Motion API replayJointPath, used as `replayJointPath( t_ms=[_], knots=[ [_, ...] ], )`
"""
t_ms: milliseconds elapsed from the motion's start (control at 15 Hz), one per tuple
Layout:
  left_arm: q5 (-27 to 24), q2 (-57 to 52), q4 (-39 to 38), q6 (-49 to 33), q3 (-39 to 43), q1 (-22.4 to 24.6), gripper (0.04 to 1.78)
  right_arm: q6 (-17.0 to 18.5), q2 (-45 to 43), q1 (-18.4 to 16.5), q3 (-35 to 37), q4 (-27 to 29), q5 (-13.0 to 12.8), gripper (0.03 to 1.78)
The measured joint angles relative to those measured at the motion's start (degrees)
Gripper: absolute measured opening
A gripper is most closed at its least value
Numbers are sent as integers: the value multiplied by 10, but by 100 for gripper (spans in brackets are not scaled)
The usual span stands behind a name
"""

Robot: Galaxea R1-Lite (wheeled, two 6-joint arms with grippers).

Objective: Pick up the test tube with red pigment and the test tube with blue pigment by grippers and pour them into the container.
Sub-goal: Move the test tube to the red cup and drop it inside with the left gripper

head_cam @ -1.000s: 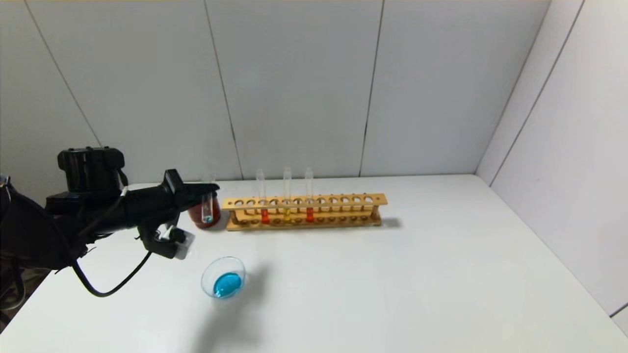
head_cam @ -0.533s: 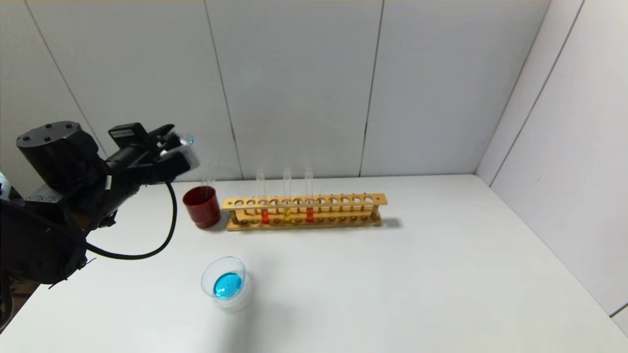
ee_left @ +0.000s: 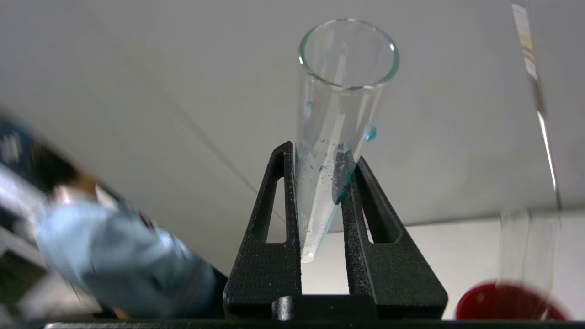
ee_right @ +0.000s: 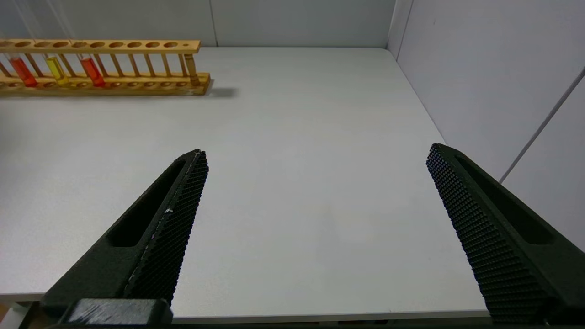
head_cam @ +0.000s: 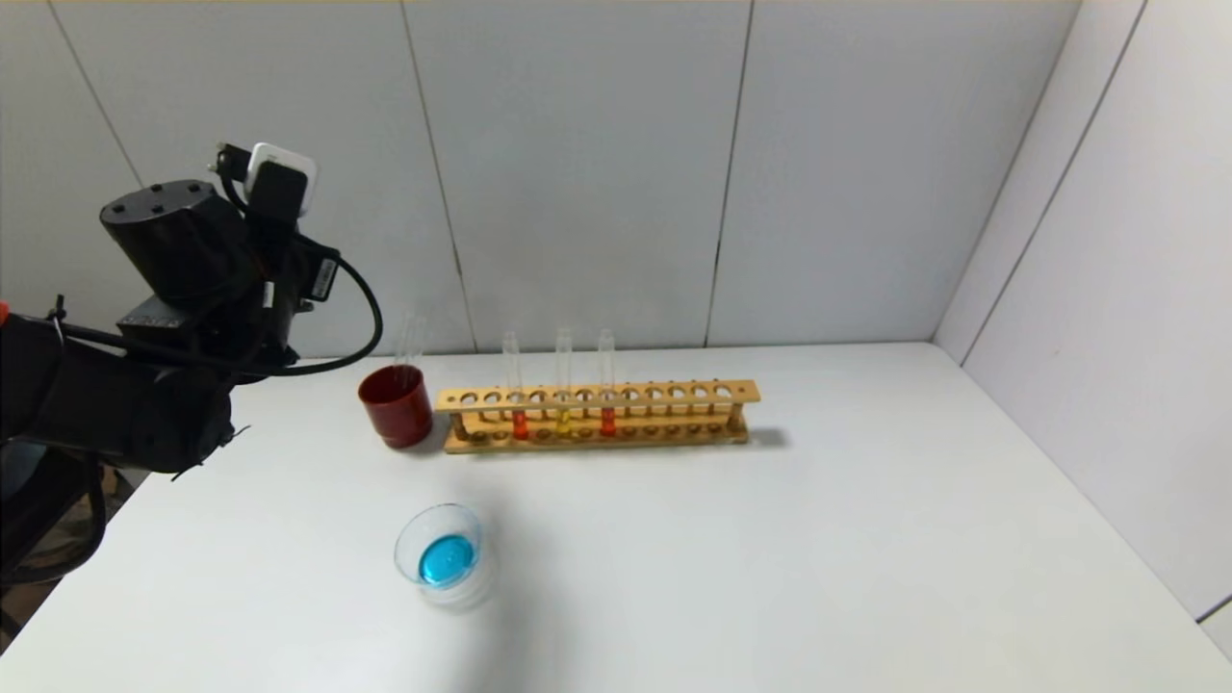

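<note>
Your left gripper fingers pinch the emptied test tube with blue pigment; residual drops could fall on the table's left edge.

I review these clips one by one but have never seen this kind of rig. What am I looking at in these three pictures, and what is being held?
This is a two-armed robot at a white table. The wide picture comes from its head; the other two come from cameras on each wrist.

On the table stand a wooden rack with three tubes of orange-red and yellow liquid, a dark red cup, and a clear glass dish holding blue liquid.

The left gripper is raised at the table's left side, its jaws shut on a test tube that is nearly empty, with only blue droplets inside.

The right gripper hangs over bare table, jaws wide open, holding nothing.
</note>
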Motion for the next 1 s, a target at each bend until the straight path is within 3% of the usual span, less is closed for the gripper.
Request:
replayJointPath(
  t_ms=[133, 467, 1000],
  knots=[
    [20, 18, 30, -87, -16, -4, 31, 0, 0, 0, 0, 0, 0, 175],
    [14, 46, 143, -259, -31, -32, 31, 0, 0, 0, 0, 0, 0, 175],
    [4, 89, 186, -387, -64, -40, 31, 0, 0, 0, 0, 0, 0, 175]
  ],
)
